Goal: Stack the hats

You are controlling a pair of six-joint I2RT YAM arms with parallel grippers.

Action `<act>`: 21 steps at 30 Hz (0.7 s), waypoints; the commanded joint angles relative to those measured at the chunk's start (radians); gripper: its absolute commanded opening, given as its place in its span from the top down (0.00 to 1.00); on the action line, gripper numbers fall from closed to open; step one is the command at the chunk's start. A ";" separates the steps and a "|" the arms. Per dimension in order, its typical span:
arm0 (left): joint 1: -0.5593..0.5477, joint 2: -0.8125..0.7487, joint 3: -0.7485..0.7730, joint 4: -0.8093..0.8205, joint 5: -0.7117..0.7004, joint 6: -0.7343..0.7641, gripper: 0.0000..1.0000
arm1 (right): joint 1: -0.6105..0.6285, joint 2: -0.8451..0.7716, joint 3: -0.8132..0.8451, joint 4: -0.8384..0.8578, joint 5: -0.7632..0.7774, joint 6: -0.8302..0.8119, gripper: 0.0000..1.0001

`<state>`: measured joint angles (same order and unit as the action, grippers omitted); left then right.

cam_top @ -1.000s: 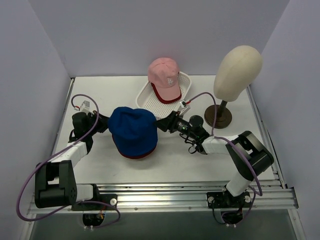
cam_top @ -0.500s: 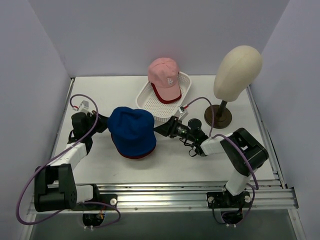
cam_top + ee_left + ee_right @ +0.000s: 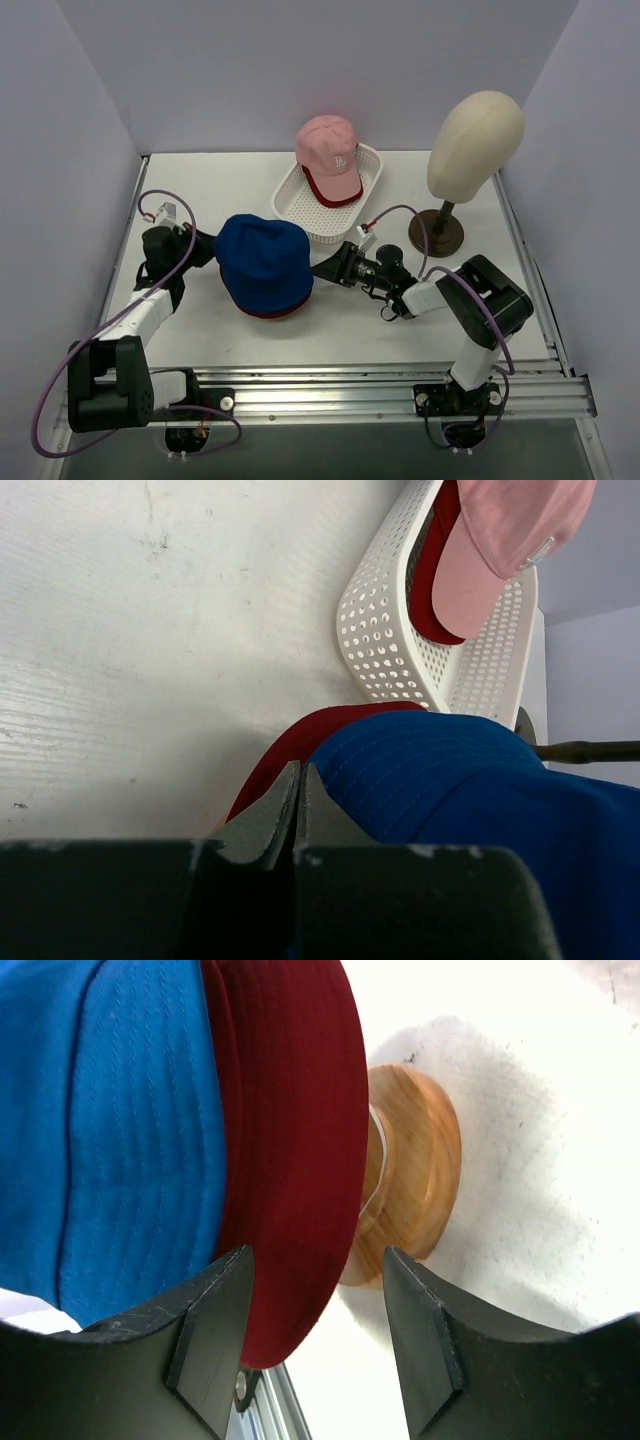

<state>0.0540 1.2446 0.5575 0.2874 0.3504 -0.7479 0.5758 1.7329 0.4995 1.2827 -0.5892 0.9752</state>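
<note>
The royal-blue bucket hat (image 3: 264, 260) sits on top of the dark red cap (image 3: 272, 312), whose rim shows under it, mid-table. The pink cap (image 3: 329, 154) lies in the white basket (image 3: 296, 204). My left gripper (image 3: 204, 249) is at the blue hat's left edge. In the left wrist view it (image 3: 297, 771) is shut, tips against the blue hat (image 3: 470, 790) and red rim (image 3: 290, 742), with nothing seen between them. My right gripper (image 3: 326, 268) is at the hat's right edge. In the right wrist view it (image 3: 318, 1260) is open, with the red rim (image 3: 290, 1140) between the fingers.
The cream mannequin head (image 3: 478, 138) on its brown stand (image 3: 436, 233) is at the back right. A round wooden piece (image 3: 410, 1170) shows under the red cap. Walls close in on the left, back and right. A metal rail (image 3: 330, 388) runs along the near edge.
My right gripper has moved down along the blue hat's right edge. The left gripper and the hats have hardly moved.
</note>
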 commanded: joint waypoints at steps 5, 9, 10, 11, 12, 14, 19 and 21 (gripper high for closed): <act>0.000 -0.076 -0.022 -0.027 -0.044 0.033 0.97 | -0.005 -0.070 -0.032 0.466 0.014 0.003 0.49; -0.002 -0.105 -0.030 -0.042 -0.047 0.036 0.98 | -0.008 -0.134 -0.053 0.357 0.083 -0.010 0.49; 0.000 -0.111 -0.030 -0.045 -0.048 0.038 0.98 | -0.008 -0.157 -0.056 0.342 0.092 -0.012 0.49; 0.000 -0.112 -0.030 -0.048 -0.050 0.039 0.98 | -0.008 -0.168 -0.065 0.331 0.104 -0.009 0.49; 0.000 -0.112 -0.031 -0.054 -0.050 0.041 0.98 | -0.008 -0.179 -0.070 0.316 0.112 -0.007 0.49; 0.000 -0.111 -0.034 -0.056 -0.057 0.045 0.98 | -0.008 -0.182 -0.084 0.336 0.123 0.020 0.49; 0.000 -0.099 -0.047 -0.037 -0.059 0.045 0.98 | -0.001 -0.184 -0.124 0.448 0.131 0.091 0.47; 0.000 -0.094 -0.047 -0.033 -0.056 0.045 0.98 | 0.007 -0.188 -0.125 0.451 0.137 0.097 0.47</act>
<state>0.0540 1.1511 0.5114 0.2314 0.3099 -0.7204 0.5758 1.5772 0.3752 1.2911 -0.4747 1.0382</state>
